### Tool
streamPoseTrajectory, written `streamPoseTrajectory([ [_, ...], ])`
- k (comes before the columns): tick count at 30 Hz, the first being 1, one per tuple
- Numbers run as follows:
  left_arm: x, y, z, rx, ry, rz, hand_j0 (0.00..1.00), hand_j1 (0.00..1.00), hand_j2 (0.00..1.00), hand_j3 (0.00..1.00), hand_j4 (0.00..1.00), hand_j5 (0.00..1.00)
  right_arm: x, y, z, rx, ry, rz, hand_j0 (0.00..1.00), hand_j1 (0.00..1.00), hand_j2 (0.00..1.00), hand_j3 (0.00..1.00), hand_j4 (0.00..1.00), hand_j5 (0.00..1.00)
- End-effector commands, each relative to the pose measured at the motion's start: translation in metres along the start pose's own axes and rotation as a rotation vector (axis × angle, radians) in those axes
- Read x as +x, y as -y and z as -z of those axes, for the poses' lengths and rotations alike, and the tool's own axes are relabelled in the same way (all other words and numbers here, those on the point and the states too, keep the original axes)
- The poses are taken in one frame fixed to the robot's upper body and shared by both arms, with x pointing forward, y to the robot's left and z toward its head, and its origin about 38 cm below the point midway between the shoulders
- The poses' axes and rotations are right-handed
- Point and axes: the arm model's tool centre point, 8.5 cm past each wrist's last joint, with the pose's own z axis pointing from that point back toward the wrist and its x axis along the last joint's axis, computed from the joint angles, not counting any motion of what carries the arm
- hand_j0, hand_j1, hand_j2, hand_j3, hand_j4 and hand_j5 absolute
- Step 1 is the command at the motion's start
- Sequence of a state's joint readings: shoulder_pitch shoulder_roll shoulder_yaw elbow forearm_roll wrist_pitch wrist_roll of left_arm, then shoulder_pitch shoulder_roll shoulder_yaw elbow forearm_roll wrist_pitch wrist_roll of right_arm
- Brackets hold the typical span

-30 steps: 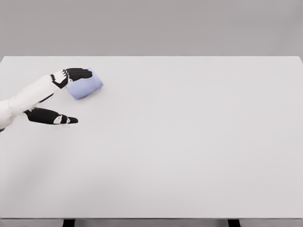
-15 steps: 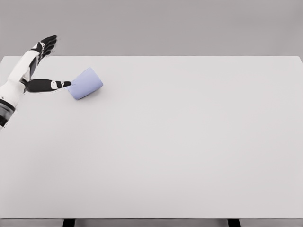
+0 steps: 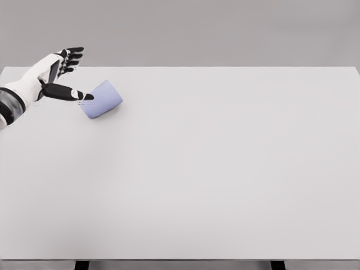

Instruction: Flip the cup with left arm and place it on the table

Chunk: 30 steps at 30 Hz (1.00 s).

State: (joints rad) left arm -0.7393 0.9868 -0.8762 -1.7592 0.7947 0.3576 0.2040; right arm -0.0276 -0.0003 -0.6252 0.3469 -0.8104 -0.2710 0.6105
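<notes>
Blue cup (image 3: 102, 99) sideways — left hand (image 3: 58, 71) spread.

The cup (image 3: 102, 99) is pale blue, plain and without a handle. It lies tipped on its side on the white counter (image 3: 214, 169), near the far left corner, its length running diagonally from lower left toward the far edge.
</notes>
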Motion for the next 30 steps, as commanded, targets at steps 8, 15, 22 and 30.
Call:
streamPoseTrajectory([
  [8,0.007,0.04,0.024,-0.023,-0.093,0.19,1.0,1.0,1.0,1.0,1.0,1.0,0.0,0.0,0.0,0.001,0.0,-0.001,1.0,1.0,1.0,1.0,1.0,1.0],
  [15,0.022,0.049,0.034,-0.038,-0.094,0.159,1.0,1.0,1.0,1.0,1.0,1.0,0.0,0.0,0.0,0.001,0.0,-0.001,1.0,1.0,1.0,1.0,1.0,1.0],
  [22,0.011,0.043,0.046,-0.005,-0.13,0.191,1.0,1.0,1.0,1.0,1.0,1.0,0.0,0.0,0.0,0.001,0.0,-0.001,1.0,1.0,1.0,1.0,1.0,1.0],
  [30,0.002,0.046,0.048,0.001,-0.146,0.242,1.0,1.0,1.0,1.0,1.0,1.0,0.0,0.0,0.0,0.001,0.0,-0.001,1.0,1.0,1.0,1.0,1.0,1.0],
])
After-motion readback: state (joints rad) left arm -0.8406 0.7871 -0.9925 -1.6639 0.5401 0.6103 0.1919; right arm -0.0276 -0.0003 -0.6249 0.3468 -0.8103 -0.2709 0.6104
